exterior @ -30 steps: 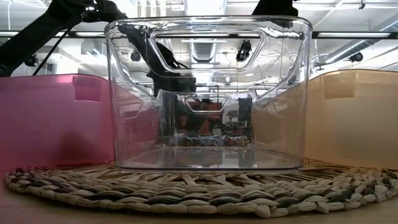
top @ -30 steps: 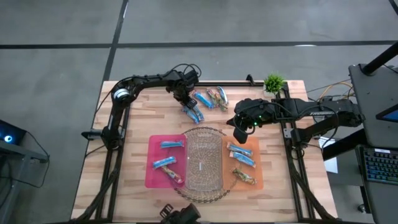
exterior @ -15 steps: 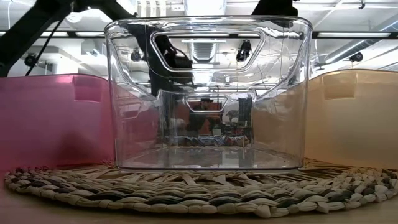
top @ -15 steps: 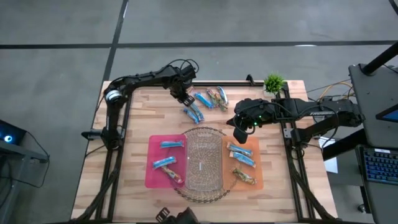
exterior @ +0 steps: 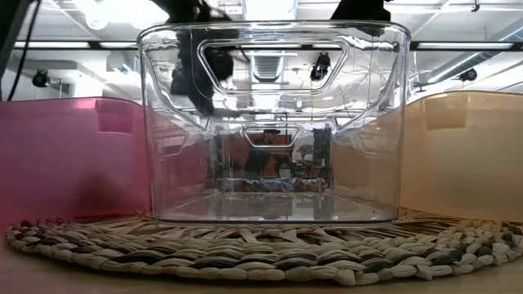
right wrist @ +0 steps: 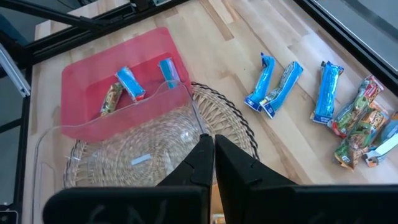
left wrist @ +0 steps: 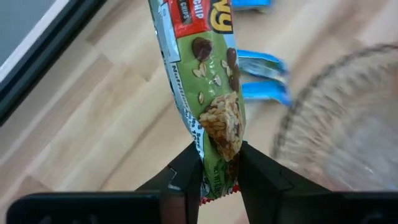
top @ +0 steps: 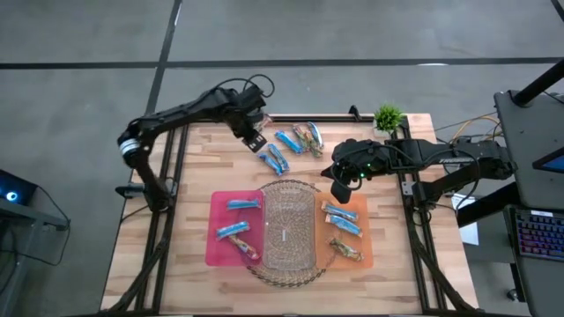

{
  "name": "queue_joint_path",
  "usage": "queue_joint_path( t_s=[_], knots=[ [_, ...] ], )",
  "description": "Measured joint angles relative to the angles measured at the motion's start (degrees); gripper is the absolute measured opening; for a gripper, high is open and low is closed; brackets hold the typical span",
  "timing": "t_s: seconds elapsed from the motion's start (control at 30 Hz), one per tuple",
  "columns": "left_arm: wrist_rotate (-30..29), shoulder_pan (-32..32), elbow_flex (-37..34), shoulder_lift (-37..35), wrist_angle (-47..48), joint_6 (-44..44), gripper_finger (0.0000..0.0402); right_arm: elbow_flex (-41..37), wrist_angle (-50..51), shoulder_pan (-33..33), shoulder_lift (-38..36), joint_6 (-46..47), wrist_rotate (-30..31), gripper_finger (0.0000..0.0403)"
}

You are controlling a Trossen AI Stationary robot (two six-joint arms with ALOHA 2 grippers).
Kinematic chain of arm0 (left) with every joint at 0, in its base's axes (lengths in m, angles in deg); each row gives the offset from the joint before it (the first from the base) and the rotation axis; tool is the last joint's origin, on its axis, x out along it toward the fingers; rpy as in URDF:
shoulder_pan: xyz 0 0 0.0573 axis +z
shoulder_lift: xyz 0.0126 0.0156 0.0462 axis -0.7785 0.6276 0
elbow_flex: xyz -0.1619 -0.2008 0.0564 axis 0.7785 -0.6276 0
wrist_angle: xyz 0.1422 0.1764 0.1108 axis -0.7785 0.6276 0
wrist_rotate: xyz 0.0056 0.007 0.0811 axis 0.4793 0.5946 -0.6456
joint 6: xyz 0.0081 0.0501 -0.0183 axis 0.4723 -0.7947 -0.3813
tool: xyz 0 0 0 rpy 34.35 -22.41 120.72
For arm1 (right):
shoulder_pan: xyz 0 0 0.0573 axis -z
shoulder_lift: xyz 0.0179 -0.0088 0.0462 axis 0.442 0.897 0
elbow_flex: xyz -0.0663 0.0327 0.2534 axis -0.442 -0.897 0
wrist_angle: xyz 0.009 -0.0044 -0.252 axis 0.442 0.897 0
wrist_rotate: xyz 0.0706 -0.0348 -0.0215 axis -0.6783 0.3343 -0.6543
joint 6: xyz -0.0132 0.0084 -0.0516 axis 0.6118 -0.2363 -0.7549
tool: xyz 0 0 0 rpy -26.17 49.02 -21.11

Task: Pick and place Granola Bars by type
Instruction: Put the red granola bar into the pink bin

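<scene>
Pinching a green bar [left wrist: 214, 99] by its end, the left tool [top: 253, 139] lifts it for sorting; right tool [right wrist: 214, 155], fingers together, waits.

Wooden table [top: 176, 229] carries a woven mat [top: 256, 264], perhaps 6 loose granola bars [top: 275, 159], potted plant [top: 387, 117].

This looks like a robotics lab or workshop: a grey concrete floor [top: 79, 53] with marked lines, a wooden surface [top: 203, 167] on a metal frame, loose cables [top: 458, 128], a keyboard [top: 538, 233] on a side desk, and exposed ceiling lights [exterior: 270, 8].
</scene>
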Motion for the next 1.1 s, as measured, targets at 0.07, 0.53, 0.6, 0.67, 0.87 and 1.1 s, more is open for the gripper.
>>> queue_joint_path(
  t_s=[0.07, 0.53, 0.6, 0.67, 0.87, 1.1],
  knots=[
    [0.22, -1.86, -0.03, -2.33, 0.75, 0.0, 0.0076, 0.0, 0.03, 0.0, 0.0, -0.74, 0.03, 0.0009],
    [2.82, -20.85, -0.36, -13.37, 12.32, 1.92, 0.0076, 0.0, 0.06, 0.02, 0.0, -2.11, 0.06, 0.0008],
    [3.35, -24.15, -0.36, -13.76, 13.45, 2.34, 0.0076, 0.0, -0.05, 0.01, 0.0, -2.11, 0.07, 0.0008],
    [4.01, -27.55, -0.38, -13.8, 14.94, 1.56, 0.0076, 0.0, -0.15, 0.02, 0.0, -2.11, 0.07, 0.0009],
    [4.76, -36.35, -2.75, -13.72, 15.56, -1.23, 0.0076, 0.0, -0.28, 0.02, 0.0, -2.08, 0.09, 0.0008],
    [7.1, -40.98, -12.67, -13.65, 13.59, -3.37, 0.0076, 0.0, -0.35, 0.02, 0.0, -1.91, 0.09, 0.0008]
  ],
)
